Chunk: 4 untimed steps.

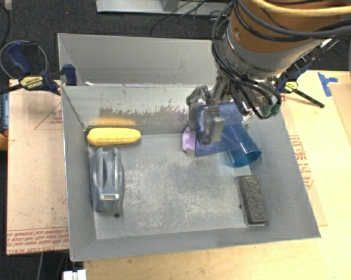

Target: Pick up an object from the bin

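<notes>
The pincer [203, 126], open or closed I cannot tell, is down at a purple thing [190, 142] beside the blue cup [241, 146].

purple thing [189, 141] partly hidden, arm [280, 22] cut off

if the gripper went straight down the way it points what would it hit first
Most likely the pale purple thing by the bin's back wall, directly under the gripper; the blue cup lies beside it. Depth is unclear, so it may already touch.
</notes>
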Each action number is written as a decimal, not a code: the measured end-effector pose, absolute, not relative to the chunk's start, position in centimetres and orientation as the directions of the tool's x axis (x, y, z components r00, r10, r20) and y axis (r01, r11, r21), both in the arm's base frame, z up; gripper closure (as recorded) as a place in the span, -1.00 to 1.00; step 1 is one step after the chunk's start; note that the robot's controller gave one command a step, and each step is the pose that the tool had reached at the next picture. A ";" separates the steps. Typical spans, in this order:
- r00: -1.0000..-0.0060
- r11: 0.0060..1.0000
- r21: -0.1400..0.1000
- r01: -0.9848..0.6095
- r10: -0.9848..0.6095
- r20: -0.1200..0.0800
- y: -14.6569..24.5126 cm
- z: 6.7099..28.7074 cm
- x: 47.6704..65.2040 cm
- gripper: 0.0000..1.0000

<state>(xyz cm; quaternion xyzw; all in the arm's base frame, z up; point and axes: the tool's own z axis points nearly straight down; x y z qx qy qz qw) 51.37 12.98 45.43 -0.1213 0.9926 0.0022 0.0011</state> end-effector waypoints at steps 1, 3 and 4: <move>-0.917 0.917 0.000 -0.398 -0.398 -0.012 10.7 47.1 49.8 -1.00; -0.906 0.906 -0.001 -0.422 -0.422 -0.016 9.7 46.6 50.2 -1.00; -0.909 0.909 -0.002 -0.416 -0.416 -0.025 10.2 44.1 51.0 -1.00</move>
